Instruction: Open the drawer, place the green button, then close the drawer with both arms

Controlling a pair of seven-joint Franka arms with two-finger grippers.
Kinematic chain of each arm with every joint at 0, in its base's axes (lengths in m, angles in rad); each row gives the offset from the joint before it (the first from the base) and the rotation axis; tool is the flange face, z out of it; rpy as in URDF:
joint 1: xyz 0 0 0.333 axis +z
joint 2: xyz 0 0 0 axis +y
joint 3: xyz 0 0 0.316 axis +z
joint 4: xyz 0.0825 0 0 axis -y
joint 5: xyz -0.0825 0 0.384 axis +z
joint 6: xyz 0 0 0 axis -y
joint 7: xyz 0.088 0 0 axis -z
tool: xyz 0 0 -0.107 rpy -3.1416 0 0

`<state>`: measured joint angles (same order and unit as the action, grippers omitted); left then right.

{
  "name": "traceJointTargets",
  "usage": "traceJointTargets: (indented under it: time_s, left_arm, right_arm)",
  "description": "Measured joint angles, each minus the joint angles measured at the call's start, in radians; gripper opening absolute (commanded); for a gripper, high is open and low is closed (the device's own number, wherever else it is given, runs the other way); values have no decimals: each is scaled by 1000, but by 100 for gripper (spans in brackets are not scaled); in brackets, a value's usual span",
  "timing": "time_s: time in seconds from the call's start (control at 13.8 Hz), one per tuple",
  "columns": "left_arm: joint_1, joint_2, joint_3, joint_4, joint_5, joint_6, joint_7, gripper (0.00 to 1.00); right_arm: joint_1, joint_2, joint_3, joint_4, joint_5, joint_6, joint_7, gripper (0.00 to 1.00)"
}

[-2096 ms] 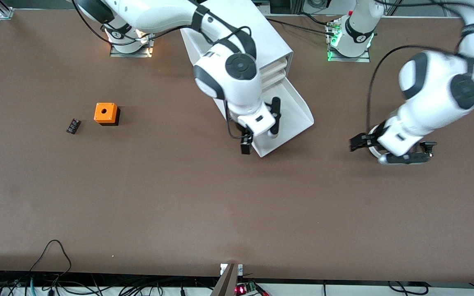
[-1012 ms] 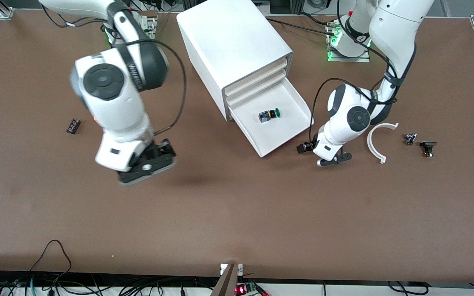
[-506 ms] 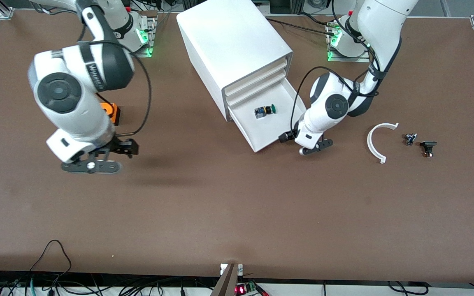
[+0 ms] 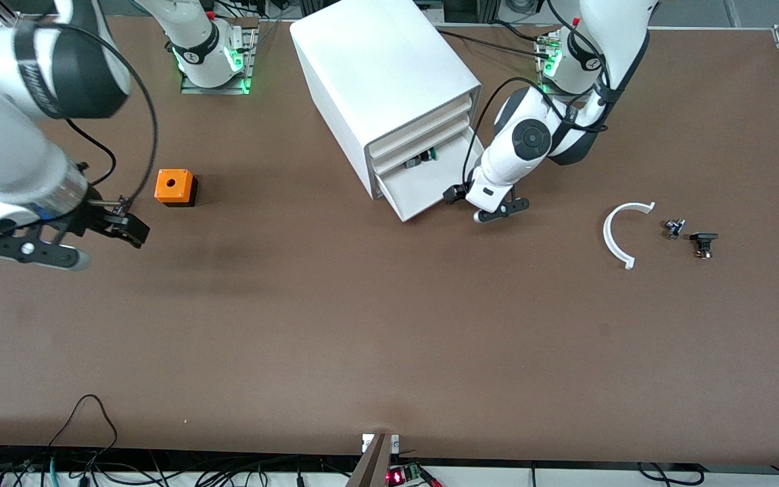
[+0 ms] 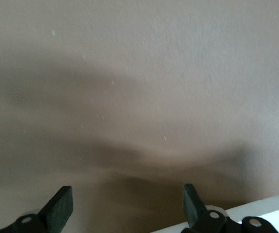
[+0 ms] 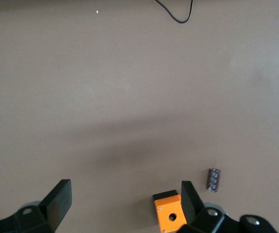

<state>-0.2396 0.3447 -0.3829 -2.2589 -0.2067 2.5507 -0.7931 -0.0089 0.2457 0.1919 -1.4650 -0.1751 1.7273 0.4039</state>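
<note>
The cabinet [image 4: 389, 81] stood at the robots' edge of the table [image 4: 389, 338], between the two bases, with its drawer [image 4: 423, 189] pulled partway out toward the front camera. The button [image 4: 423, 158] lay inside the drawer, close under the edge of the drawer above, its green cap only partly showing. The left gripper [image 4: 483, 204] sat low against the drawer's front corner on the left arm's side, its jaws spread wide and holding nothing; in the left wrist view the two black fingers [image 5: 59, 206] stood well apart over bare tabletop, with a white edge of the drawer [image 5: 265, 211] by one of them. The right gripper [image 4: 68, 240] hung over the table toward the right arm's end, jaws likewise open and empty. An orange cube [image 4: 174, 187] stood near it, closer to the cabinet, and the right wrist view showed that cube [image 6: 171, 213] beside a small black part [image 6: 214, 179]. Toward the left arm's end lay a white curved piece [image 4: 616, 233], and next to it, nearer the table's end, two small dark parts [image 4: 690, 235].
</note>
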Motion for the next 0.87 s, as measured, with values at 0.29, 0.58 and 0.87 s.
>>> traceJointTargets:
  time_s: [0.29, 0.58, 0.87]
  left_arm:
    - [-2, 0, -90, -9, 0, 0, -111, 100]
    - [-2, -1, -104, -11, 0, -10, -123, 100]
    - [-3, -1, -127, -11, 0, -23, -123, 100]
  right_arm:
    - [-38, -56, -120, -2, 52, -91, -89, 100]
    - [-43, -74, -181, -22, 84, -109, -228, 100]
    - [-44, -123, -217, -123, 105, -48, -351, 100]
